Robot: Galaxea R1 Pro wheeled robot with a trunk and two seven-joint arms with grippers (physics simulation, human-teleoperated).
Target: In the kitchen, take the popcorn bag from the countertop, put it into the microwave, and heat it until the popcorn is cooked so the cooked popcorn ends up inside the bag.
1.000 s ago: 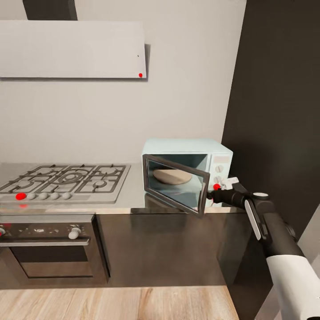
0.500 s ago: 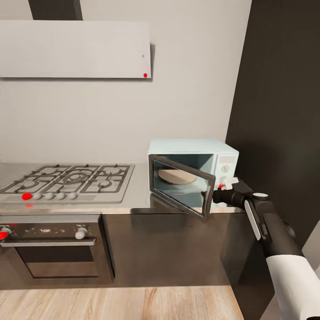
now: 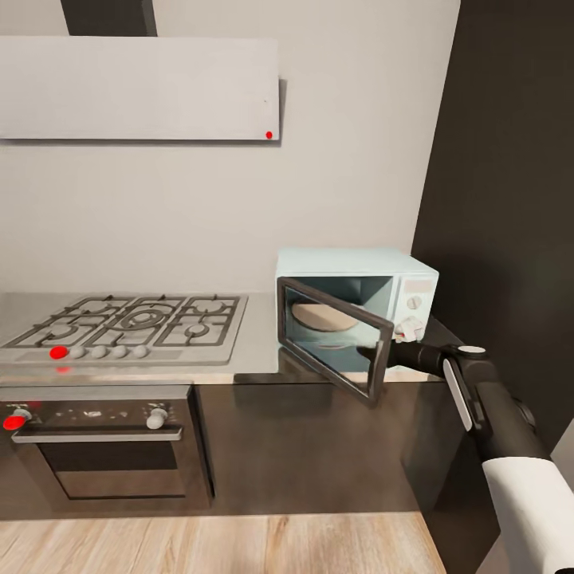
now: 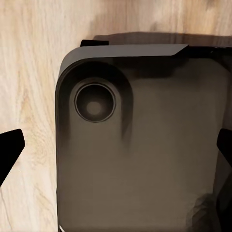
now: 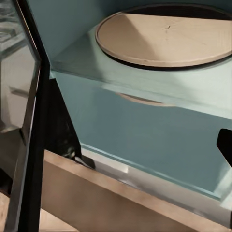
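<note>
Right gripper (image 3: 381, 352), a black two-fingered tool on a black-and-white arm, reaches in at the free edge of the black-framed dark glass door (image 3: 335, 339) of the small pale blue-mint microwave (image 3: 357, 307). Whether its fingers are closed on that edge or only pressed against it cannot be told from the head view, and in the right wrist view just a dark fingertip (image 5: 225, 143) shows at the picture's edge.

The microwave stands at the right end of the long grey metallic countertop (image 3: 255, 351), against the dark wall, with the inset gas hob (image 3: 131, 320) to its left and the built-in steel oven (image 3: 100, 438) below that. Its door hangs partly open, swung out toward the robot. Inside, the round tan turntable plate (image 5: 166, 38) lies bare; the popcorn bag is not on it.

The step in hand looks like opening the door wide. To do it well, follow the door's arc around the hinge on its left side instead of pulling straight back, so the light box is not dragged along the counter. Open it far enough that a bag-carrying arm can pass without knocking the frame.

Left gripper hangs spread over the robot's dark base (image 4: 145, 154) and the wood floor (image 4: 29, 72), holding nothing.
</note>
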